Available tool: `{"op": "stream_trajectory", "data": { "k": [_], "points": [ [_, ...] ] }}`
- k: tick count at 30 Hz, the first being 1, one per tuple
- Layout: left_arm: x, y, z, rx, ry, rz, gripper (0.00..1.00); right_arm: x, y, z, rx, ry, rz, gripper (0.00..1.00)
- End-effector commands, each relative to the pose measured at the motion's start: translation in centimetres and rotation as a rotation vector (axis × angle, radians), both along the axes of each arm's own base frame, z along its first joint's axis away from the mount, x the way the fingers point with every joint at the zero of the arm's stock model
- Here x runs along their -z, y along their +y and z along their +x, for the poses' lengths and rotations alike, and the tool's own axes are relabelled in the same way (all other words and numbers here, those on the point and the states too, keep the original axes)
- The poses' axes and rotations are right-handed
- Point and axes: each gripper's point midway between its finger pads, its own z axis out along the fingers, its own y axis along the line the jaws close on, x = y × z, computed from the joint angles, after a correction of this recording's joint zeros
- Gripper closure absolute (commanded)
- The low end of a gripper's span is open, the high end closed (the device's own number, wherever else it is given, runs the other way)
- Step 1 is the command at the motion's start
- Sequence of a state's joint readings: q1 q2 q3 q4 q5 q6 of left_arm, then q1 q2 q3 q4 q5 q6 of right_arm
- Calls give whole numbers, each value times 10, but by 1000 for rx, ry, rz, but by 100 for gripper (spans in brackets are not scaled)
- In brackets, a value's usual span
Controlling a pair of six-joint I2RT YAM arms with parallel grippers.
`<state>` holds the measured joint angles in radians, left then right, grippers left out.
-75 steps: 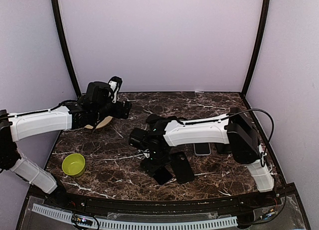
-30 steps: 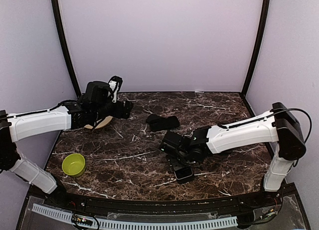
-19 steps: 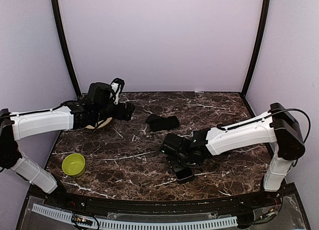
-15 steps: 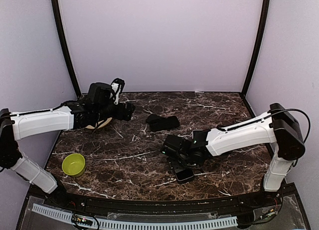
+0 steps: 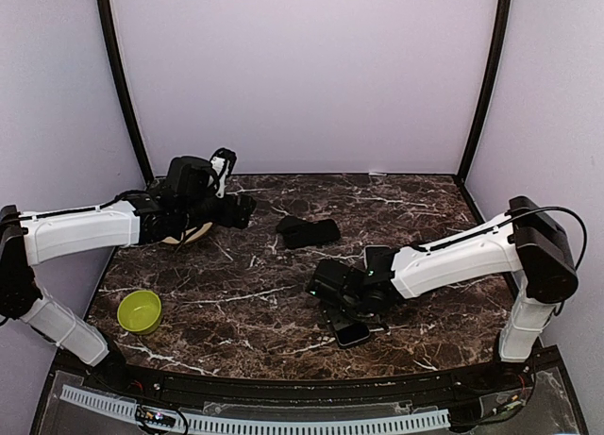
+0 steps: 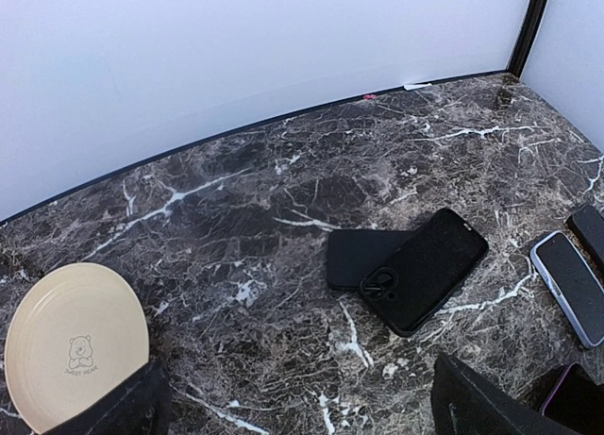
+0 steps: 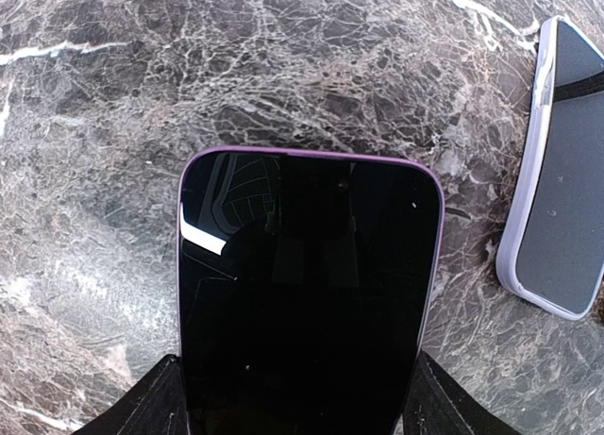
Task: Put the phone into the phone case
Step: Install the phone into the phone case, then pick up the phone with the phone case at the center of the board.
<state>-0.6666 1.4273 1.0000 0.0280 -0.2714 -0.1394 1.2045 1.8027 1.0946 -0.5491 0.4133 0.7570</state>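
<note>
A phone [image 7: 307, 284] with a black screen and a purple rim sits between the two fingers of my right gripper [image 7: 293, 383], which is shut on its sides. From above, this phone [image 5: 352, 334] sticks out of the right gripper [image 5: 345, 308] toward the near edge, low over the table. A black phone case [image 6: 425, 270] with a camera cutout lies back side up, overlapping another flat black piece [image 6: 359, 256]. From above, the phone case [image 5: 307, 232] is at mid-table. My left gripper [image 5: 236, 209] hovers open and empty at the far left.
A second phone [image 7: 557, 171] with a pale lilac rim lies just right of the held one, partly behind the right arm [image 5: 444, 256] from above. A cream plate [image 6: 71, 345] lies under the left arm. A green bowl [image 5: 139, 310] stands near left.
The right gripper has shifted slightly right with the phone, uncovering part of the lilac-rimmed phone behind it. The left arm has barely moved.
</note>
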Motion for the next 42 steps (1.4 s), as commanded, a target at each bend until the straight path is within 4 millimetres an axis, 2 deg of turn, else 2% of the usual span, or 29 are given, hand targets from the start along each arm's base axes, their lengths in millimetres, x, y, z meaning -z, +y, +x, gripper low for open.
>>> {"op": "stream_trajectory", "data": {
  "k": [1,3,5,8,12,18,25,28,32,36,42],
  "points": [
    [-11,-1,1,0,-16,-19,2,16,-6,-12,24,78,-26,46],
    [-11,-2,0,3,-17,-21,2,16,-6,-16,25,103,-30,27],
    [-11,-3,0,5,-17,-22,2,15,-7,-18,25,120,-42,16],
    [-12,-2,1,2,-18,-22,2,7,-7,-17,13,121,-54,5],
    [-12,-2,0,4,-18,-21,2,-7,-6,-17,-10,132,-42,1],
    [-11,-2,0,3,-20,-16,2,-10,-16,-20,10,186,-21,1],
    [-12,-2,1,5,-22,-14,2,11,-6,-18,23,227,-12,2],
    [-11,-2,1,3,-19,-11,2,22,-9,-19,29,238,-37,2],
    [-13,-5,-1,20,-14,-30,2,34,-15,-22,37,246,-58,11],
    [-9,-6,-1,24,-7,-34,2,43,-20,-24,37,253,-80,25],
    [0,-6,2,14,9,-6,4,38,-21,-22,28,234,-87,44]
  ]
}}
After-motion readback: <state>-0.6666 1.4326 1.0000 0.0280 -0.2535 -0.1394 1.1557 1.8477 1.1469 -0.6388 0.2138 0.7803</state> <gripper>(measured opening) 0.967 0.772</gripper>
